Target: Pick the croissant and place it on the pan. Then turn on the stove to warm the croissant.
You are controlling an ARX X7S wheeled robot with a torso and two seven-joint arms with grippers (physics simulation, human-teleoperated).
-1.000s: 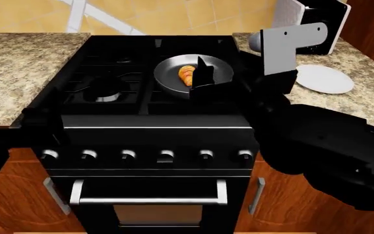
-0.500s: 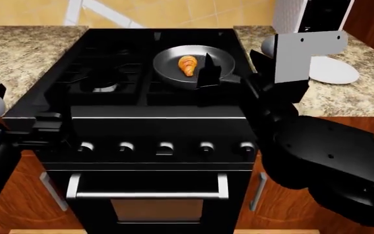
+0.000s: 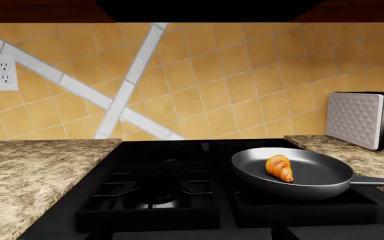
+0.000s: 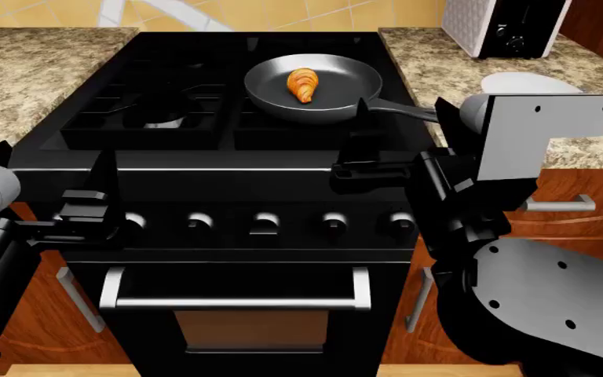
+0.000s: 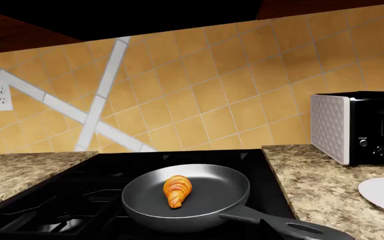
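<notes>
The golden croissant (image 4: 303, 84) lies inside the dark grey pan (image 4: 328, 106) on the front right burner of the black stove (image 4: 228, 169). The pan's handle (image 4: 401, 111) points right. In the wrist views too, the croissant (image 5: 177, 190) (image 3: 279, 168) rests in the pan (image 5: 212, 202) (image 3: 319, 175). My right gripper (image 4: 367, 166) hovers over the stove's front edge, clear of the pan, open and empty. At the stove's front left corner my left gripper (image 4: 84, 206) is open, beside the leftmost of the silver-tipped knobs (image 4: 264, 225).
Granite counters (image 4: 29, 63) flank the stove. A white plate (image 4: 521, 82) and a toaster (image 4: 506, 27) sit on the right counter. An oven bar handle (image 4: 233, 302) runs below the knobs. A wall outlet (image 3: 4, 71) sits on the tiled backsplash.
My right gripper has drawn back from the pan to the stove's front edge, leaving the croissant in it. The left gripper has come up by the left knobs. The head view tilted down.
</notes>
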